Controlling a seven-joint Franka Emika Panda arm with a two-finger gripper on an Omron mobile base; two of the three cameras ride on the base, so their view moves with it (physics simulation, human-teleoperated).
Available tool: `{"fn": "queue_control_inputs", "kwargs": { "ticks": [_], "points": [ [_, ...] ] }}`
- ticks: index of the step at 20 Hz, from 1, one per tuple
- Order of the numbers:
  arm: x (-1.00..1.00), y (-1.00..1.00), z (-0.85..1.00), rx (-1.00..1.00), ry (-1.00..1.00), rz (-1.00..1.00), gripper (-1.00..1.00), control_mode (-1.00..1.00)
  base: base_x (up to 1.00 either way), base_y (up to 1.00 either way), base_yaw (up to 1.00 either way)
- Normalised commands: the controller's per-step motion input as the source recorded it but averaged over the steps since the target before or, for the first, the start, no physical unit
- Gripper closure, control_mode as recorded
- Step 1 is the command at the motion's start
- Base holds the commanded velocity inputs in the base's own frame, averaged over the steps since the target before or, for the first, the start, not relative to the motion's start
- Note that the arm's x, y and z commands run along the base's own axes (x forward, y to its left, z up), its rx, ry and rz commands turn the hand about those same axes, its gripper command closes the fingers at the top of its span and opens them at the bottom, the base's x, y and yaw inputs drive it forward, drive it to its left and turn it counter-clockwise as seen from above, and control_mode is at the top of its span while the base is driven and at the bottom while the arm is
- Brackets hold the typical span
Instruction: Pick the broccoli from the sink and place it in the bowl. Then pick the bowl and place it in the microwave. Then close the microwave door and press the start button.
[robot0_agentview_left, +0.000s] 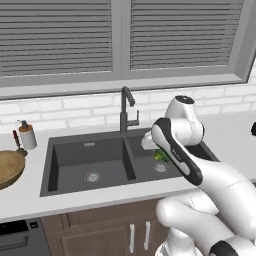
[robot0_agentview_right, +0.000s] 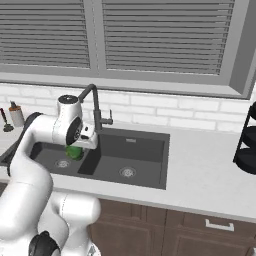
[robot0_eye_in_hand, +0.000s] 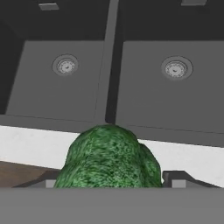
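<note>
The gripper (robot0_eye_in_hand: 109, 181) held the broccoli (robot0_eye_in_hand: 109, 157) pinched between its jaws, lifted above the sink (robot0_agentview_left: 90, 150), because it had to travel to the bowl (robot0_agentview_left: 10, 167) waiting on the table (robot0_agentview_left: 30, 192) at the left.

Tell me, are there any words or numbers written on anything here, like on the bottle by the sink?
None can be read. The bottle beside the sink shows no label. The hand is shut on the broccoli, and both are bare of writing. The bowl is plain wood.
</note>
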Motion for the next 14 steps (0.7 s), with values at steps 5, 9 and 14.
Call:
{"fn": "queue_control_inputs", "kwargs": {
  "ticks": [5,9,14],
  "points": [
    [-0.09,-0.04,0.04,0.06,-0.03,0.00,1.00,1.00,-0.10,-0.01,0.00],
    [0.00,0.00,0.00,0.00,0.00,0.00,1.00,1.00,-0.09,0.38,0.00],
    [0.00,0.00,0.00,0.00,0.00,0.00,1.00,1.00,-0.51,0.98,0.00]
  ]
}}
